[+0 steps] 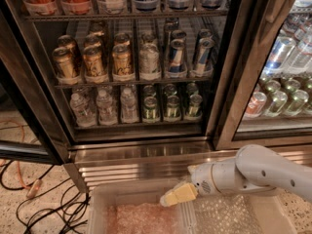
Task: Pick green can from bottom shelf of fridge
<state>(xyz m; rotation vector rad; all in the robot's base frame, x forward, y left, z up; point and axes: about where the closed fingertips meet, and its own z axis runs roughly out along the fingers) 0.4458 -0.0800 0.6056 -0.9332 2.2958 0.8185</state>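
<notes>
The fridge stands open in front of me. On its bottom shelf, several green cans with silver tops stand in rows at the right half, behind the thin front rail. My gripper, with cream tips on a white arm, hangs low in front of the fridge's ribbed steel base, below and slightly right of the green cans and well apart from them. It holds nothing that I can see.
Water bottles fill the shelf's left half. Gold cans and slim blue-and-silver cans stand one shelf up. A translucent bin lies under the gripper. Cables trail on the floor at left. A closed glass door is at right.
</notes>
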